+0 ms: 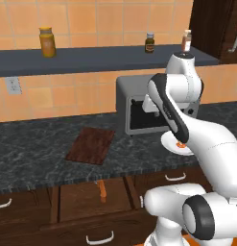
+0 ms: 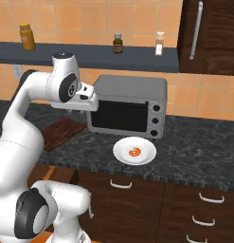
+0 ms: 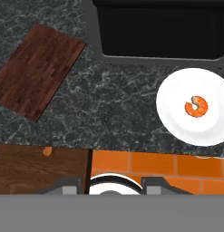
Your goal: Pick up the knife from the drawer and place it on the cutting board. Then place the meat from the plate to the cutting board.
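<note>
The knife (image 1: 102, 190) is seen lying in the open drawer (image 1: 86, 199), below the front edge of the table (image 1: 33, 149). Its orange-brown handle points away from the table. The cutting board (image 1: 91, 145) is laid flat on the table, above the drawer, and nothing is seen on it. The white plate (image 2: 134, 152) is set on the table in front of the toaster oven (image 2: 128, 106), well apart from the board. The meat (image 2: 134, 152) is seen in the middle of the plate. The end effector (image 2: 85, 100) is held high above the table, between the board and the plate. It is open wide. Nothing is seen in it.
</note>
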Controlling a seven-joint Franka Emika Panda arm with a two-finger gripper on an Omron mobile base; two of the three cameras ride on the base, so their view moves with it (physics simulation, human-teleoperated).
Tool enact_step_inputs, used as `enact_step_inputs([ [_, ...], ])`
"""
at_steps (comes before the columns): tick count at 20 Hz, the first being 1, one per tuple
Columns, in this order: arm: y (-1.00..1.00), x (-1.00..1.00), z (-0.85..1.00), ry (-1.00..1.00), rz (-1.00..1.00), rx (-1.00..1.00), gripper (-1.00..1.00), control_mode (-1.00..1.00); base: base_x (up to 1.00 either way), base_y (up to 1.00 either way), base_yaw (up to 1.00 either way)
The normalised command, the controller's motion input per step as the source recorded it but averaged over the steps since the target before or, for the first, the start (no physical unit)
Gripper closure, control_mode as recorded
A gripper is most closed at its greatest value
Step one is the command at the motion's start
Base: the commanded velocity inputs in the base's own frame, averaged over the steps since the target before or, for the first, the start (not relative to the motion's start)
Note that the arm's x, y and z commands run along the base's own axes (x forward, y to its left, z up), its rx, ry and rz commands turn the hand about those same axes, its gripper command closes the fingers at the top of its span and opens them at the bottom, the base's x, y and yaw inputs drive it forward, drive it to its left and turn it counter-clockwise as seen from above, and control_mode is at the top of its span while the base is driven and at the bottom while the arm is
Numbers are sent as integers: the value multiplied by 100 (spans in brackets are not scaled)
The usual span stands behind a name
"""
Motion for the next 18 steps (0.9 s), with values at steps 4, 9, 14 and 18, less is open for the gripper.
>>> enact_step_inputs([
  [4,0,0,-2,0,2,0,-100,100,0,0,11],
  [9,0,0,0,0,0,0,-100,100,-6,-36,47],
  [14,0,0,0,0,0,0,-100,100,-4,-56,57],
  [18,0,0,0,0,0,0,-100,100,-2,-38,83],
])
